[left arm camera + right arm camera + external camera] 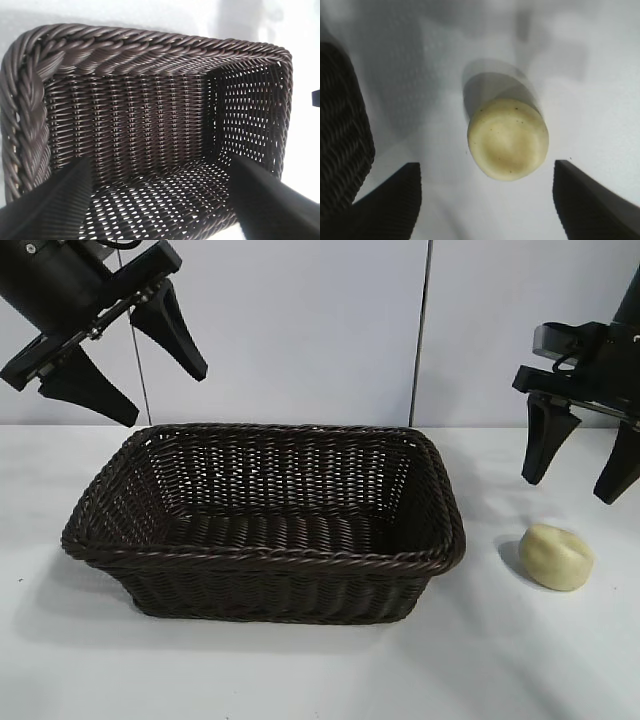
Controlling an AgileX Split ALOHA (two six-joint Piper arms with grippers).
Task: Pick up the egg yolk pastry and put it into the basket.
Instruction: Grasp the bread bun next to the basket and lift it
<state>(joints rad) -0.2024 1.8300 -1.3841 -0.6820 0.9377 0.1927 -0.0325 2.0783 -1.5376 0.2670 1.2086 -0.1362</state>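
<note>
Dark brown wicker filled the middle of the white counter [300, 670], where the basket [265, 560] sat with nothing inside it. The pastry [556, 556], pale yellow and rounded, lay on the bare counter to the right of the basket, near its right rim but not touching it, with open surface on every side. The right claw [582, 462] hung above and slightly behind the pastry, fingers spread wide and pointing down, holding nothing; its wrist view showed the pastry [508, 139] between the two finger tips with room to spare, the basket's edge [342, 135] off to one side. The left claw [135, 362] was raised above the basket's far left corner, also spread and empty, looking down into the woven interior [150, 140]. Open counter ran along the front edge.
</note>
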